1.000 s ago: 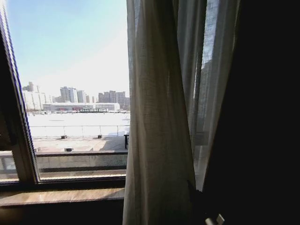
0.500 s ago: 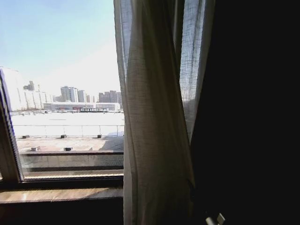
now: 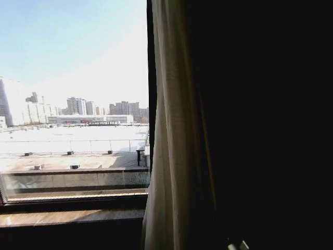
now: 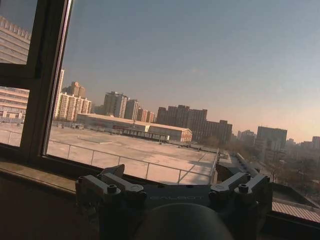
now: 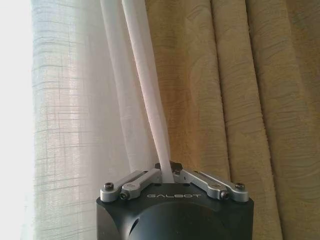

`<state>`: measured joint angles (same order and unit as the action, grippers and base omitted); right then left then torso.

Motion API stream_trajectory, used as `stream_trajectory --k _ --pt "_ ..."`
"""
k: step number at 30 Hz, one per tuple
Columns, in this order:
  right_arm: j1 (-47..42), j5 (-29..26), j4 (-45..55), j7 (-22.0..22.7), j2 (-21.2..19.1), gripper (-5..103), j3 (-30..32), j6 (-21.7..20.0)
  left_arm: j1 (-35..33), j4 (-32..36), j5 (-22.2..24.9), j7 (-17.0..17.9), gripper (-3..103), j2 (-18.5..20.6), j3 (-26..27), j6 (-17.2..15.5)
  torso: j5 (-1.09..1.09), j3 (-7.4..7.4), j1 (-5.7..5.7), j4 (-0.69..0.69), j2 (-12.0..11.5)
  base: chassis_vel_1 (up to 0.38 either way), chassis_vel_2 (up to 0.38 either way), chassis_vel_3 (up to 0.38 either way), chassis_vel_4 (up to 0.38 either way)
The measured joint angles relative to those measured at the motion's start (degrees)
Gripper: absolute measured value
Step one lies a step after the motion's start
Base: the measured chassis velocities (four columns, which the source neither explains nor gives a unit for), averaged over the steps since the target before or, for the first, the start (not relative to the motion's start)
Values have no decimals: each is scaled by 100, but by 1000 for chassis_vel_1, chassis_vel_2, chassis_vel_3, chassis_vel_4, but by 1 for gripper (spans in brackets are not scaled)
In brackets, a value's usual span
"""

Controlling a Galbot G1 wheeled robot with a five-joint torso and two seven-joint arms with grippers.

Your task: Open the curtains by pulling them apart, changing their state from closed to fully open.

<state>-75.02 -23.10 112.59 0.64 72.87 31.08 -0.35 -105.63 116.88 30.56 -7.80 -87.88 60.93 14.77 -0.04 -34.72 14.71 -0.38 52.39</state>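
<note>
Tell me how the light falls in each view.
Head view: bright window backlights the curtain, everything beyond it black. Left wrist view: dim warm sky, left gripper shaded. Right wrist view: right gripper pinches a curtain fold, sheer fabric washed out.

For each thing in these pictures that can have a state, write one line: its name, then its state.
curtains: bunched to the right of the window, glass beside them uncovered.
right gripper: shut on a hemmed curtain edge.
left gripper: open, holding nothing, facing the window.

Sheer, coarse-woven matt cloth curtains (image 5: 75, 125); dark metal window frame (image 4: 47, 75)
</note>
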Motion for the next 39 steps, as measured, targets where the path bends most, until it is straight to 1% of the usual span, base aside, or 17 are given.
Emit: stream_trajectory --k 7,13,14,15,17,18,21,22,24,26,27,29,30,32,33,37,39 --pt "-23 -15 36 9 7 0 5 0 -10 14 0 -2 100 16 -3 2 7 0 0 -2 0 13 17 -13 -16" --pt "-63 41 86 28 19 0 -16 -3 -42 36 0 -3 100 4 0 7 3 0 0 -2 0 0 0 0 0" --pt "-72 69 96 28 28 5 -21 3 -43 36 0 -4 100 3 1 10 4 0 0 -2 0 0 0 0 0" --pt "-72 69 96 28 28 5 -21 3 -43 36 0 -4 100 3 1 10 4 0 0 -2 0 0 0 0 0" --pt "-142 208 153 5 46 16 -54 19 -44 37 -2 -8 100 -7 1 13 3 0 0 -2 0 0 0 0 0" --pt "-142 208 153 5 46 16 -54 19 -44 37 -2 -8 100 -7 1 13 3 0 0 -2 0 0 0 0 0" --pt "-265 373 245 -41 94 32 -150 32 -43 48 -17 -16 100 -22 -12 14 5 0 0 -2 0 0 0 0 0" --pt "-265 373 245 -41 94 32 -150 32 -43 48 -17 -16 100 -22 -12 14 5 0 0 -2 0 0 0 0 0" --pt "-309 422 274 -56 120 37 -168 34 -43 49 -24 -20 100 -25 -16 14 4 0 0 -1 0 0 0 0 0" --pt "-451 494 349 -72 194 48 -182 52 -45 49 -30 -26 100 -26 -18 14 3 0 0 -2 0 0 0 0 0" --pt "-451 494 349 -72 194 48 -182 52 -45 49 -30 -26 100 -26 -18 14 3 0 0 -2 0 0 0 0 0" --pt "-532 518 372 -74 237 59 -182 101 -45 49 -33 -27 100 -25 -18 14 3 0 0 -2 0 0 0 0 0" --pt "-532 518 372 -74 237 59 -182 101 -45 49 -33 -27 100 -25 -18 14 3 0 0 -2 0 0 0 0 0" --pt "-585 524 376 -63 292 70 -183 186 -28 45 -46 -29 100 -25 -29 14 3 0 0 -2 0 0 0 0 0" --pt "-585 524 376 -63 292 70 -183 186 -28 45 -46 -29 100 -25 -29 14 3 0 0 -2 0 0 0 0 0" --pt "-579 525 375 -50 337 91 -192 256 -2 50 -64 -29 100 -22 -41 -2 3 0 0 -2 0 0 0 0 0" --pt "-577 531 375 -50 346 91 -192 261 1 50 -65 -29 100 -19 -41 -5 3 0 0 -2 0 0 0 0 0"
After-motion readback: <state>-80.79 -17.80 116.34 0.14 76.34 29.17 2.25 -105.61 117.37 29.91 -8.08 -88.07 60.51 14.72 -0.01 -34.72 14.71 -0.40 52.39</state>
